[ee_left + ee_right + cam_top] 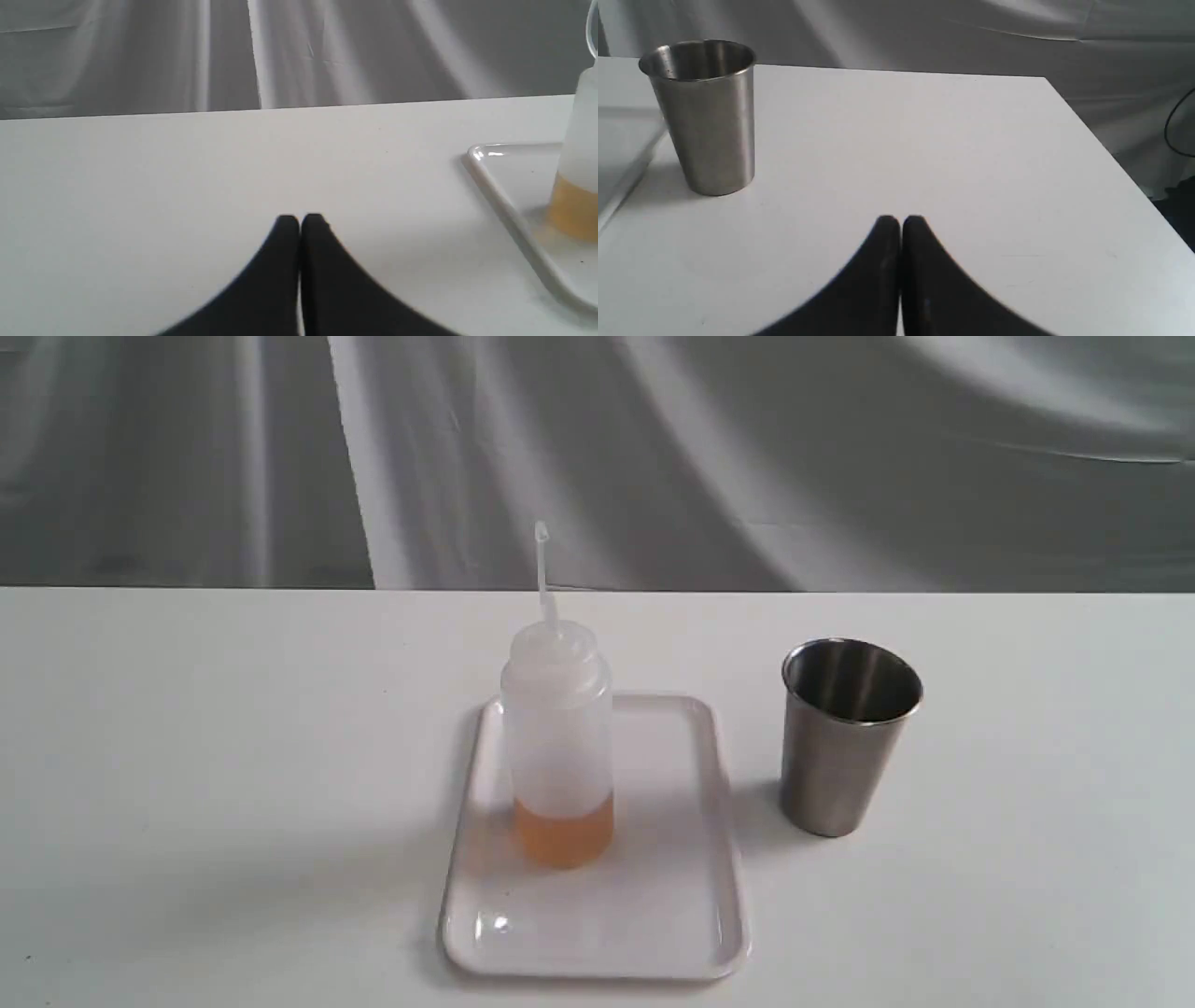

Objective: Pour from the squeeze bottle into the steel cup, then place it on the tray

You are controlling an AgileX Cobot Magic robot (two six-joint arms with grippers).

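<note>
Empty and closed — left gripper (pixel 299 221) and right gripper (pixel 900 223). Upright squeeze bottle (pixel 558 747) stands on the tray (pixel 681 915), well apart from the left gripper; steel cup (pixel 845 747) nearer the right. Risk — a glancing approach may topple the bottle.

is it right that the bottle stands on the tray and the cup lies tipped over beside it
Not quite: the cup stands upright beside the tray, as the exterior view shows. The bottle does stand on the tray.

Left gripper (pixel 300 218) fingers pressed together, empty; right gripper (pixel 900 219) likewise.
</note>
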